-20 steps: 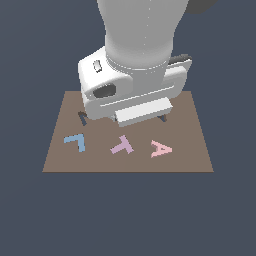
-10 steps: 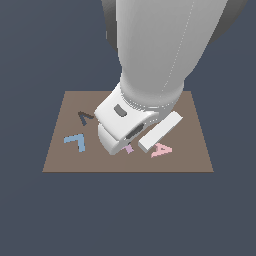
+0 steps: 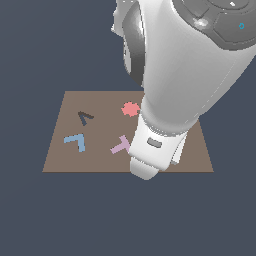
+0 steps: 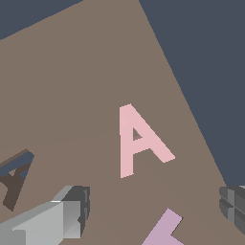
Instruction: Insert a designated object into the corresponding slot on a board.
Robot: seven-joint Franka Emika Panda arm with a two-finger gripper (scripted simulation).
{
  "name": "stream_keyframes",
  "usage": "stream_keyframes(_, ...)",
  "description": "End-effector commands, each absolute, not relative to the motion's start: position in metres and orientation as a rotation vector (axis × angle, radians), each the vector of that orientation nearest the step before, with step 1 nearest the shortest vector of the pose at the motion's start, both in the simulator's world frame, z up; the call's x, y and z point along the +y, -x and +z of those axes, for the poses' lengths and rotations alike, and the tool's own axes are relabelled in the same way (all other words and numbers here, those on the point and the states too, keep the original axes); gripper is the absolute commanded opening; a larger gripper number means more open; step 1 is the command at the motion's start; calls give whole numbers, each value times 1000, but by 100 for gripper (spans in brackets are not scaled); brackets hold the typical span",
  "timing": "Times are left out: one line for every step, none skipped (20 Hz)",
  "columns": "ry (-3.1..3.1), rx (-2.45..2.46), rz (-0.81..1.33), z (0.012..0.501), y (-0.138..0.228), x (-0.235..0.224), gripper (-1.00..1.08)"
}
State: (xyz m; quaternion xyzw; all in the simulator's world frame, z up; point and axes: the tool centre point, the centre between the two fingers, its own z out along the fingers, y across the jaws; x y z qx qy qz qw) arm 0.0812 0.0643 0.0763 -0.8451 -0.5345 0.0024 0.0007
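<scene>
One light-pink letter "A" piece (image 4: pixel 136 142) lies flat on the brown board (image 4: pixel 72 72), untouched, ahead of the hand (image 4: pixel 155 210) in the wrist view and roughly centred between its fingers (image 4: pixel 72 210). Its long axis points toward about eleven o'clock there. The hand is spread wide and holds nothing. A dark recess (image 4: pixel 14 177) sits well apart from the piece.
</scene>
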Motion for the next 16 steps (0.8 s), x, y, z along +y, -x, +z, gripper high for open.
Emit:
stream_keyframes(2581,-1789,5,70,-85,72,100)
stream_keyframes(2555,-1827,4,68,-85,75,100)
stream_keyframes(2530,-1861,4,66,-86,77,100)
stream_keyframes(2506,-1894,3,64,-87,80,100)
stream_keyframes(2483,-1924,3,62,-87,82,100)
stream_keyframes(2461,-1952,2,61,-88,84,100)
stream_keyframes(2440,-1978,2,59,-88,86,100)
stream_keyframes(2421,-2001,1,58,-88,88,100)
stream_keyframes(2403,-2023,1,56,-88,90,100)
stream_keyframes(2387,-2042,1,55,-89,92,100)
stream_keyframes(2373,-2059,0,54,-89,93,100)
stream_keyframes(2360,-2074,0,53,-89,94,100)
stream_keyframes(2348,-2086,0,52,-89,95,100)
stream_keyframes(2339,-2097,0,52,-89,96,100)
stream_keyframes(2331,-2106,0,51,-89,97,100)
stream_keyframes(2325,-2113,0,51,-89,98,100)
